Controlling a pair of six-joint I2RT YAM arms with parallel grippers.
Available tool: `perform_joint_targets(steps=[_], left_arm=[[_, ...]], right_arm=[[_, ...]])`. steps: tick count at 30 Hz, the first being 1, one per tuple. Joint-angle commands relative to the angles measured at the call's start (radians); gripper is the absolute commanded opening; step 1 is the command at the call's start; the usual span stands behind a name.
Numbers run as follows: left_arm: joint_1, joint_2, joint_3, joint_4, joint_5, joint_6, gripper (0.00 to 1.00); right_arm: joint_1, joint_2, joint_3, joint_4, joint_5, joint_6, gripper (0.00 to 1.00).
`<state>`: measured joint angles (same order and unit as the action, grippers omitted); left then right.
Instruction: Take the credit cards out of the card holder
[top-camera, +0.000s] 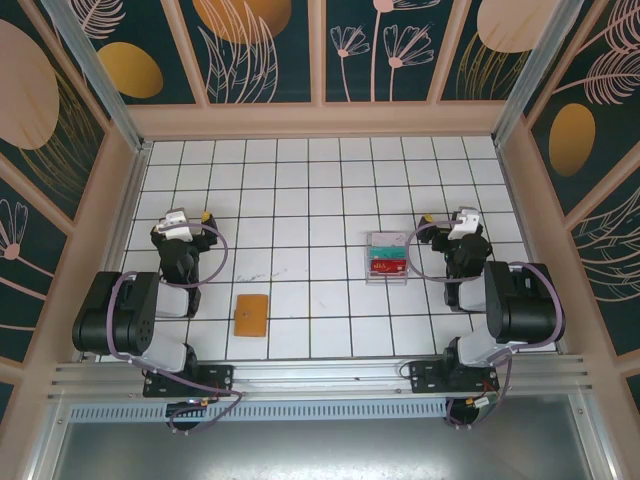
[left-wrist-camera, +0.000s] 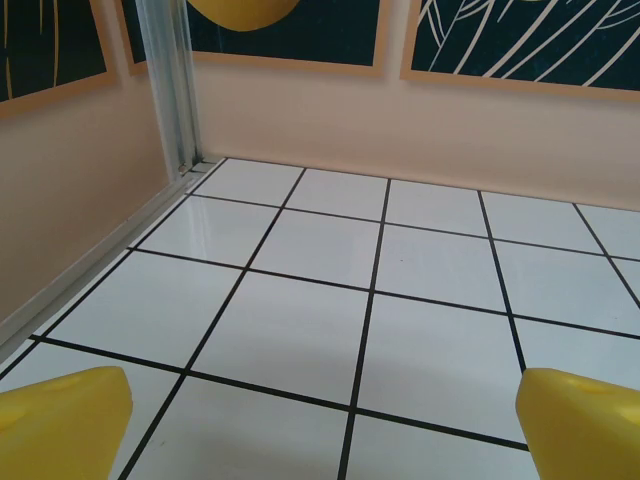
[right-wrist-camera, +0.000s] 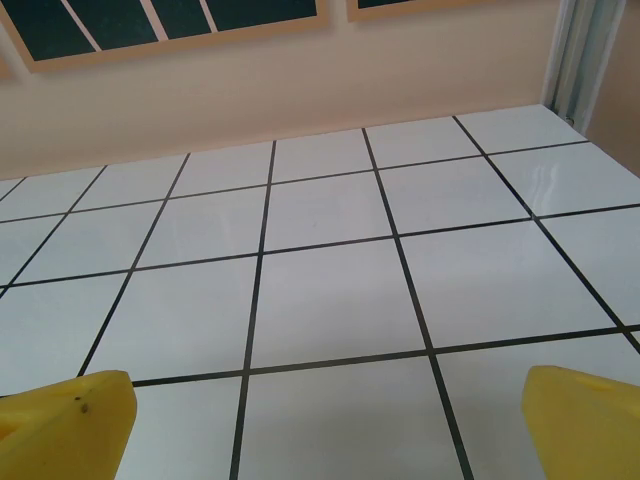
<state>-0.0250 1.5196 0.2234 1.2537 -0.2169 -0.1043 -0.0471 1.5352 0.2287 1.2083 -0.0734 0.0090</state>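
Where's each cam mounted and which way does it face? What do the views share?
Top external: above and behind the bases, looking down on the tiled table; shows both arms, left end effector, right end effector, card holder, clear box.
Left wrist: on the left arm, facing the far-left corner over tiles; open yellow fingertips at the bottom corners.
Right wrist: on the right arm, facing the far wall; its yellow fingertips likewise.
Shared: all three see the tiles and far wall.

Left pincer (left-wrist-camera: 325, 425) spread, right pincer (right-wrist-camera: 325, 425) spread, arms folded
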Motion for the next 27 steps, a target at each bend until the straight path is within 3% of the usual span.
perform_joint_targets(steps=[1, 23, 25, 27], left_arm=[[0.004, -0.001, 0.002, 0.038, 0.005, 0.017, 0.99], [0.004, -0.015, 0.012, 0.013, 0.002, 0.015, 0.99], [0.004, -0.076, 0.056, -0.119, -0.034, 0.003, 0.99], [0.004, -0.156, 0.16, -0.372, -0.086, -0.03, 0.99]], right_arm=[[-0.006, 0.005, 0.01, 0.029, -0.019, 0.003, 0.99], [-0.008, 0.001, 0.008, 0.032, -0.019, 0.005, 0.99], [-0.008, -0.031, 0.014, -0.002, -0.003, 0.009, 0.99], [-0.007, -0.097, 0.035, -0.095, 0.026, 0.024, 0.99]])
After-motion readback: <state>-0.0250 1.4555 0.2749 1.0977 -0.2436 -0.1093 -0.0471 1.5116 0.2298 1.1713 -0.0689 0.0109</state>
